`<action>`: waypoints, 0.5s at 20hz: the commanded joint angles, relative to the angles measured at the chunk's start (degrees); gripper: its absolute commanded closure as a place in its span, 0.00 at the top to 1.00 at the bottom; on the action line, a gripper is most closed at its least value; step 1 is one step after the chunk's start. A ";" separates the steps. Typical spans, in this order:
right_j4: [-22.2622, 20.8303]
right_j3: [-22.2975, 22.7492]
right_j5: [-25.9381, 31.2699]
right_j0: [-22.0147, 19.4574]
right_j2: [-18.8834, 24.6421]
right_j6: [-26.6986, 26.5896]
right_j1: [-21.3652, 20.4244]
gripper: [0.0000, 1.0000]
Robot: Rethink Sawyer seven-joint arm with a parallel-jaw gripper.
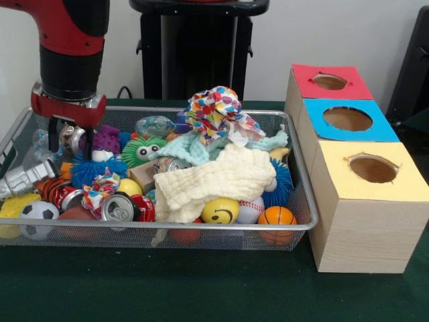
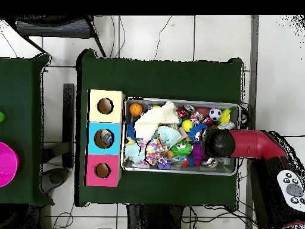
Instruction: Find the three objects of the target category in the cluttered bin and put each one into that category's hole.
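Observation:
The wire-mesh bin (image 1: pixel 305 225) holds a heap of toys, cans and cloths; it also shows in the overhead view (image 2: pixel 179 100). My gripper (image 1: pixel 70 142) is low in the bin's far left corner, open around a glinting see-through plastic bottle (image 1: pixel 71 137) with a finger on each side. A second see-through bottle (image 1: pixel 155 125) lies at the bin's far side, behind a green furry ball. The blue-surround hole (image 1: pixel 347 119) is the middle one of the wooden box, right of the bin. In the overhead view the arm (image 2: pixel 217 143) hides the gripper, and something blue and white lies in the blue hole (image 2: pixel 104 138).
A red-surround hole (image 1: pixel 330 81) and a yellow-surround hole (image 1: pixel 373 168) flank the blue one. A cream cloth (image 1: pixel 214 181) and a spotted cloth (image 1: pixel 213 106) cover the bin's middle. Drink cans (image 1: pixel 119 206), balls and a purple furry toy (image 1: pixel 107 139) lie near the gripper.

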 commanded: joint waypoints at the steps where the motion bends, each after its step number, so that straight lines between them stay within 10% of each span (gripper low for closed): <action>1: -2.46 -0.84 8.22 0.01 -0.67 -10.19 -2.21 1.00; 10: -3.16 0.19 8.62 -0.37 -1.34 -9.52 -2.68 1.00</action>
